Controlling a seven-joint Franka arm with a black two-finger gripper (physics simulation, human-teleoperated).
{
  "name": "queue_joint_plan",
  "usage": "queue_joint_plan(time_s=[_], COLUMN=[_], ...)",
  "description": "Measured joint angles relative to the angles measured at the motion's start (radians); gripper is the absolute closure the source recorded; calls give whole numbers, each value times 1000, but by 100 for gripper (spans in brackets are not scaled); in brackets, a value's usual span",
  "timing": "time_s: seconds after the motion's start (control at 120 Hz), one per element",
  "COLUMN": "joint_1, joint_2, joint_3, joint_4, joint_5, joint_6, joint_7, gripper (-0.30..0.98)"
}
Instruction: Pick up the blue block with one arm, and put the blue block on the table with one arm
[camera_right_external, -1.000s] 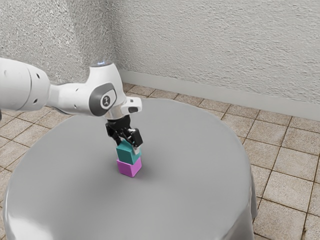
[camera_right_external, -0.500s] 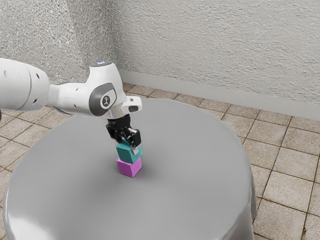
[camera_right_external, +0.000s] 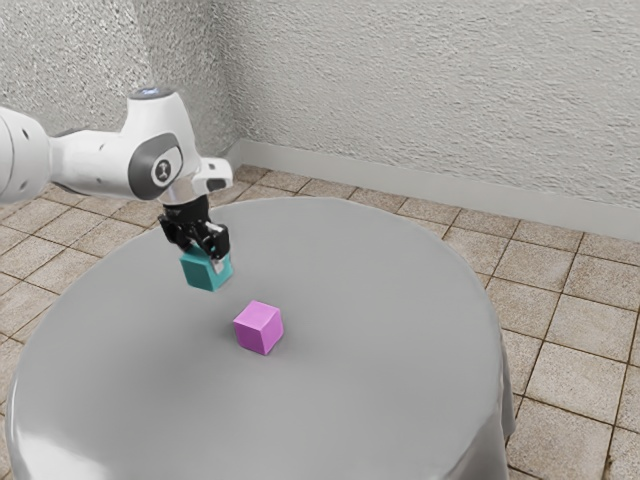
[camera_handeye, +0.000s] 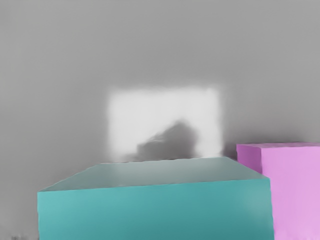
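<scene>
My gripper (camera_right_external: 212, 258) is shut on the blue block (camera_right_external: 205, 271), a teal cube, with the fingers at its upper part. The two are over the grey round table (camera_right_external: 380, 400), towards the exterior view's left from the pink block (camera_right_external: 258, 328), and apart from it. Whether the blue block's underside touches the table I cannot tell. In the wrist view the blue block (camera_handeye: 155, 210) is large at the lower edge, just under the hand, with the pink block (camera_handeye: 290, 190) beside it.
The pink block stands on the table near its middle. Beyond the table are a tiled floor (camera_right_external: 575, 330) and a rough pale wall (camera_right_external: 430, 90). In the wrist view, a bright patch with a dark shadow lies on the table surface (camera_handeye: 60, 75).
The fingers have closed on the blue block. My hand has carried it off the pink block, towards the exterior view's left and farther back. The pink block has stayed in place.
</scene>
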Motion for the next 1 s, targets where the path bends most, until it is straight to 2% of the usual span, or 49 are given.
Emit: queue_joint_plan(time_s=[0.158, 0.575, 0.867, 1.0], joint_1=[0, 3, 3, 2], joint_2=[81, 180, 175, 40], joint_3=[28, 28, 29, 30], joint_4=[-2, -6, -6, -17], joint_5=[33, 12, -2, 4], joint_6=[11, 84, 105, 83], joint_7=[-20, -54, -59, -60], gripper=[30, 30, 8, 5])
